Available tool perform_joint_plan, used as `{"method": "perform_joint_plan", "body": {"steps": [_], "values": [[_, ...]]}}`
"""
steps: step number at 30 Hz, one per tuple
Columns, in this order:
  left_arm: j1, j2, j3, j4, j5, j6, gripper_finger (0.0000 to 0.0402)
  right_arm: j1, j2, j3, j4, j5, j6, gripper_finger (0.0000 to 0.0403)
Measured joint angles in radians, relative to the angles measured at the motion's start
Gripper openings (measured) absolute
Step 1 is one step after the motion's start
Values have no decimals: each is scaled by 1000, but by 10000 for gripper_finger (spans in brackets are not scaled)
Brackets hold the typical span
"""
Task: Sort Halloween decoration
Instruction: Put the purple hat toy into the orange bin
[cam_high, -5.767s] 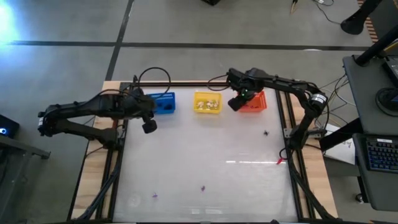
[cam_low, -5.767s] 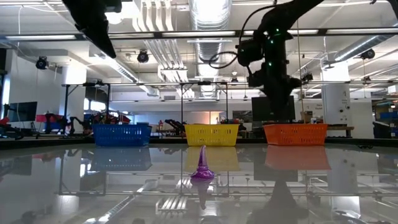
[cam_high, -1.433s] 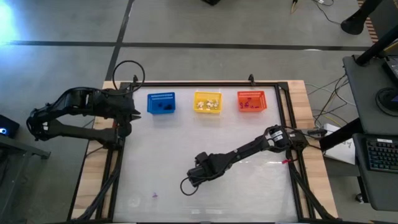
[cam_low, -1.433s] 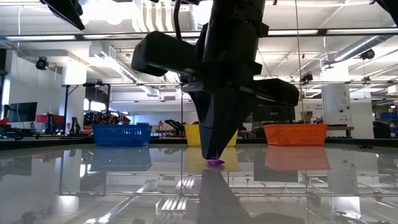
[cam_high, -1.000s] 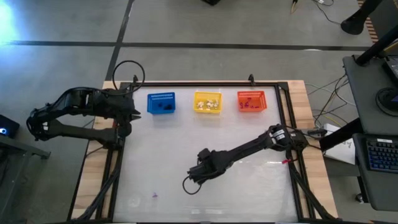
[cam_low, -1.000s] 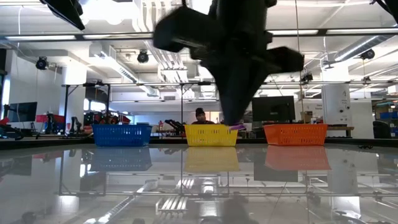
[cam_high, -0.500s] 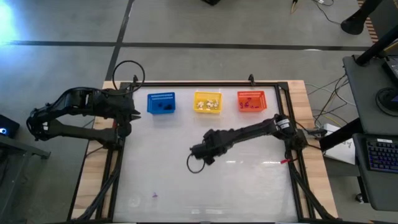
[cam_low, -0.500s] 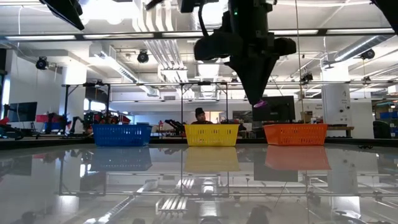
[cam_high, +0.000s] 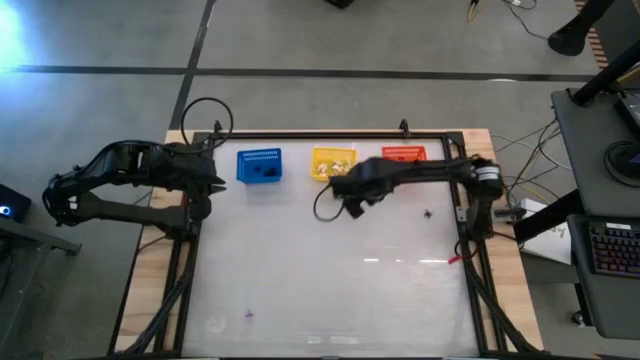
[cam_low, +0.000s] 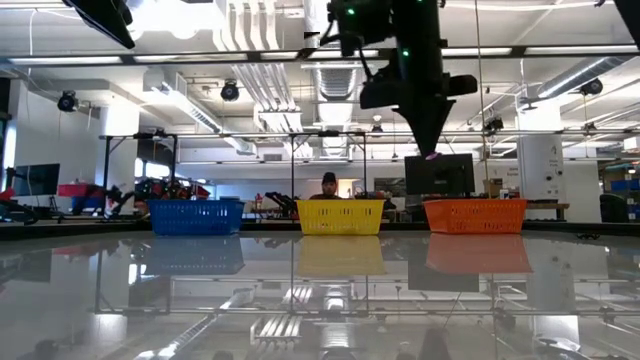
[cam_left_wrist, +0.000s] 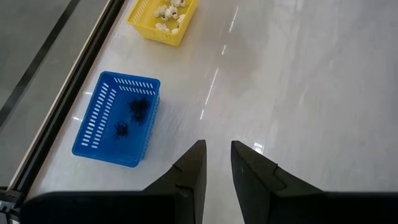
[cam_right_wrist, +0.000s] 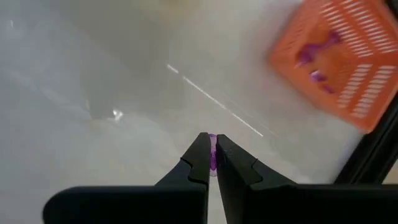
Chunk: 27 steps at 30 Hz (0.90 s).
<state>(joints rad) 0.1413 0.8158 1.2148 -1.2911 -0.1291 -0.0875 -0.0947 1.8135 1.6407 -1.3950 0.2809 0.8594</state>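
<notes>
While stretching across the counter (cam_high: 330, 270), the right gripper (cam_right_wrist: 211, 157) is pinching a purple trinket (cam_right_wrist: 212, 155) above it. The left gripper (cam_left_wrist: 216, 163) is waiting, fingers slightly parted, near the blue basket (cam_left_wrist: 118, 118).

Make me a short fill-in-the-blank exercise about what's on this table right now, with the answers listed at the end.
1. The right gripper is shut on a small ____ trinket.
2. The blue basket holds ____ trinkets.
3. In the high view, the yellow basket sits between the blue one and the ____ one.
4. The left gripper waits beside the ____ basket.

Answers: purple; black; orange-red; blue
</notes>
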Motion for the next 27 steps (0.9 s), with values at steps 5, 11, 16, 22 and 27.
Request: {"method": "perform_joint_plan", "body": {"steps": [5,11,16,22,27], "values": [[0,1,0,1,-3,0,57,-110,-124,-156,132,10,-53,9],[0,2,0,4,-35,-10,57,-238,-224,-319,231,9,-100,9],[0,3,0,1,-115,-20,57,-328,-245,-386,302,8,-174,9],[0,7,0,0,-118,-31,57,-420,-243,-411,387,7,-275,9],[0,27,0,-9,-119,-40,57,-485,-243,-414,401,3,-336,9]]}}
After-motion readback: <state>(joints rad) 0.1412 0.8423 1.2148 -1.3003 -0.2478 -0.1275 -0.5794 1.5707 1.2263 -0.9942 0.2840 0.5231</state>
